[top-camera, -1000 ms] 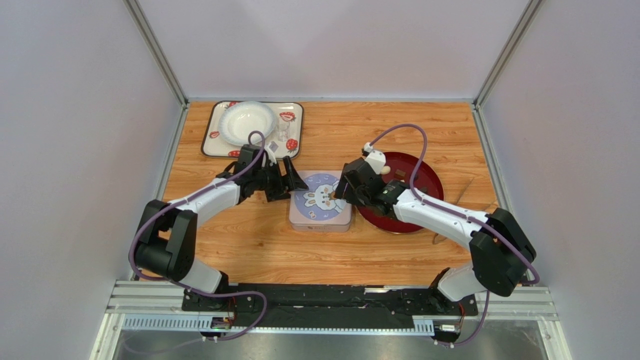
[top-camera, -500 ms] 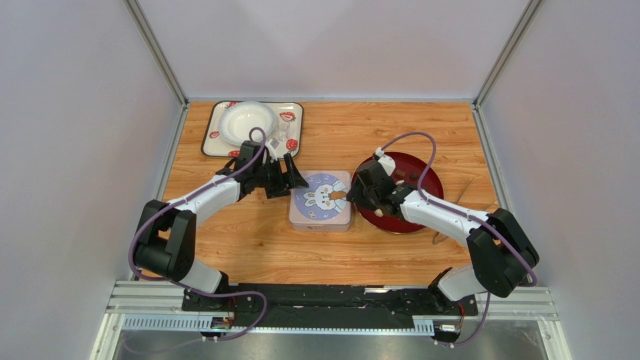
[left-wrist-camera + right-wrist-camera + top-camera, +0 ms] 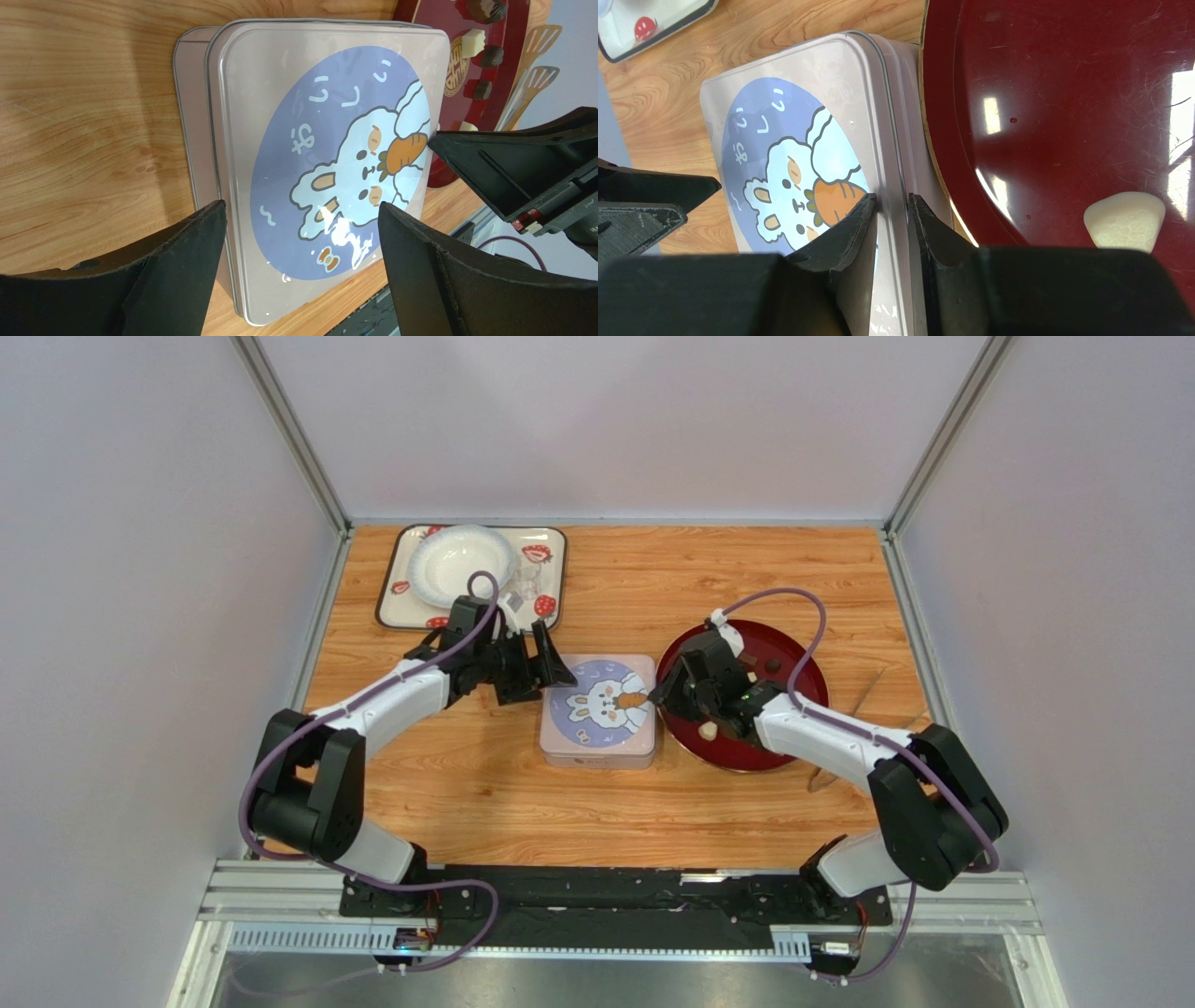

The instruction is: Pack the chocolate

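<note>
A pale tin [image 3: 599, 711] with a rabbit-and-carrot lid [image 3: 337, 161] lies closed at mid-table. The chocolate sits on a dark red plate [image 3: 786, 672] to its right: dark pieces [image 3: 491, 54], a cream piece [image 3: 1125, 220] and another cream piece [image 3: 711, 732]. My right gripper [image 3: 657, 700] is at the tin's right edge. Its jaws are narrowed onto the lid's rim [image 3: 892, 199], one finger over the carrot and the other at the side nearest the plate. My left gripper [image 3: 554, 672] stands open at the tin's left end [image 3: 302, 210] and holds nothing.
A strawberry-patterned tray [image 3: 407, 602] at the back left holds a white bowl [image 3: 463, 564] and a small clear cup [image 3: 525, 595]. Wooden utensils [image 3: 537, 77] lie beyond the red plate on the right. The plate's rim [image 3: 934, 140] almost meets the tin.
My right gripper has shifted right from over the tin's lid to its right edge, and its jaws have narrowed onto the rim. The left arm has barely moved.
</note>
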